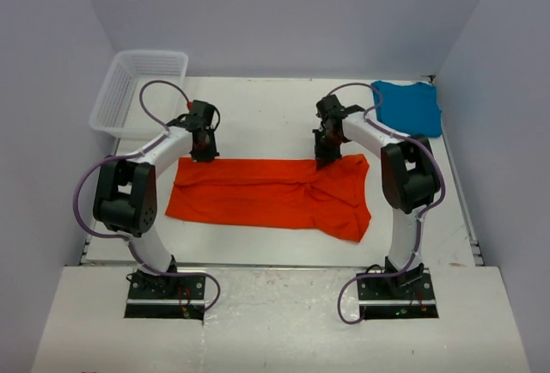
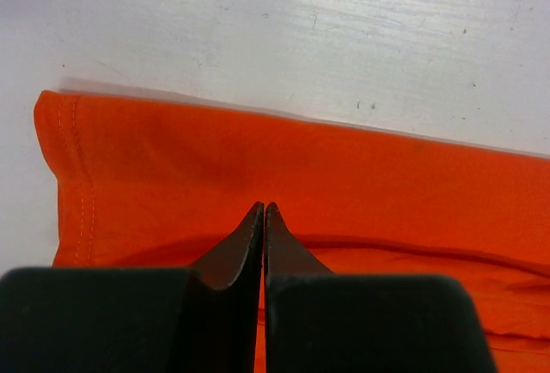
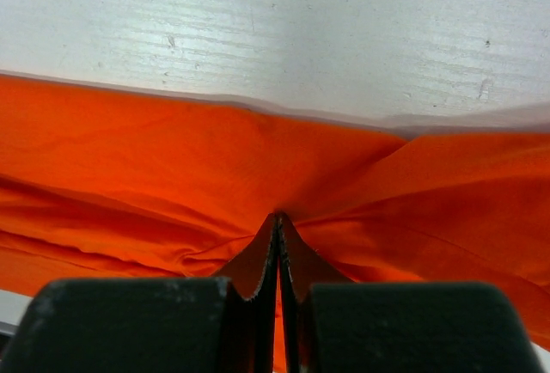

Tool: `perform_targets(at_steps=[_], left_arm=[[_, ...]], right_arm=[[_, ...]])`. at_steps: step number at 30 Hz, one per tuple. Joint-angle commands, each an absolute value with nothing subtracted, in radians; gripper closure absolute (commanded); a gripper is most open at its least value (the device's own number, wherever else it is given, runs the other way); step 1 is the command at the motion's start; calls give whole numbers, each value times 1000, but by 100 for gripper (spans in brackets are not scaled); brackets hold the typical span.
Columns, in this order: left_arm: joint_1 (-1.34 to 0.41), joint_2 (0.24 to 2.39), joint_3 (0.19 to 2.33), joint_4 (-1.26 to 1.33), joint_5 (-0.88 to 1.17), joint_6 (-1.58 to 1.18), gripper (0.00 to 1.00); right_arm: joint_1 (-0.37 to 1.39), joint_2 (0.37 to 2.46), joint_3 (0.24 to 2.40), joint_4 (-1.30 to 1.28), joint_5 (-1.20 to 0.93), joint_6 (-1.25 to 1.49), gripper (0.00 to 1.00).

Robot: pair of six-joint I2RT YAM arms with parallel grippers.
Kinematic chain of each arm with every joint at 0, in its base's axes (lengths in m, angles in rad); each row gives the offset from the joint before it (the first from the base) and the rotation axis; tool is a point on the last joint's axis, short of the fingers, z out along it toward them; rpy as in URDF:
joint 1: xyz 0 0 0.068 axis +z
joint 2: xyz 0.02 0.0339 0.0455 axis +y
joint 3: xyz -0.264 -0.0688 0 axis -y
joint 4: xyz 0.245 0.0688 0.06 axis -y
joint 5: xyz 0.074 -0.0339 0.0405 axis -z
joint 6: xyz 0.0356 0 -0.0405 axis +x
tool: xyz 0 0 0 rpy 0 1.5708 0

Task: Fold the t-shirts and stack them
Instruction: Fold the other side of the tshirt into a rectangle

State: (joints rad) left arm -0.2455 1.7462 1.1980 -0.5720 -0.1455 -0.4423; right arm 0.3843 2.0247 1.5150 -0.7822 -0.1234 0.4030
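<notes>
Top external view showed the orange-red t-shirt (image 1: 271,194) lying as a long band across the middle of the table (image 1: 258,107), apparently doubled lengthwise, with its right end bunched and sagging toward the near edge. The teal-blue t-shirt (image 1: 408,107) lay flat and apart at the far right corner, and a white mesh basket (image 1: 137,89) stood at the far left corner.

The left gripper (image 1: 203,151) sat at the far edge of the band near its left end, and the right gripper (image 1: 325,158) at the far edge toward the right end. In the left wrist view the jaws were pressed together with a ridge of orange cloth running out from the tips, so they looked pinched on the fabric. In the right wrist view the jaws were also together, and creases converged on the tips, a clearer sign of a clamp on the cloth.

Judged from this, the step in hand was a fold of the orange-red shirt, with both far-edge grips taken. The next move likely called for the right gripper to open and close again, shifting its grip on the cloth while the left gripper stayed still.

No brand, label, print or legible writing showed on either shirt, the basket or the arms.
</notes>
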Motion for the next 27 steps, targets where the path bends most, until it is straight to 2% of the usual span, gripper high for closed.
perform_targets(at_steps=[1,11,18,23,27], left_arm=[[-252,1695,1201,-545,-144,-413,100],[-253,1692,1180,-545,-150,-414,100],[-252,1686,1160,-525,-132,-425,100],[-253,1701,1161,-522,-123,-431,100],[-253,1698,1163,-523,-126,-431,100]], right_arm=[[385,2029,1497,-750,-129,422,100],[409,1815,1206,-675,-184,456,100],[526,1375,953,-684,-141,540,100],[528,1356,937,-707,-107,512,100],[528,1368,890,-631,-129,531,100]])
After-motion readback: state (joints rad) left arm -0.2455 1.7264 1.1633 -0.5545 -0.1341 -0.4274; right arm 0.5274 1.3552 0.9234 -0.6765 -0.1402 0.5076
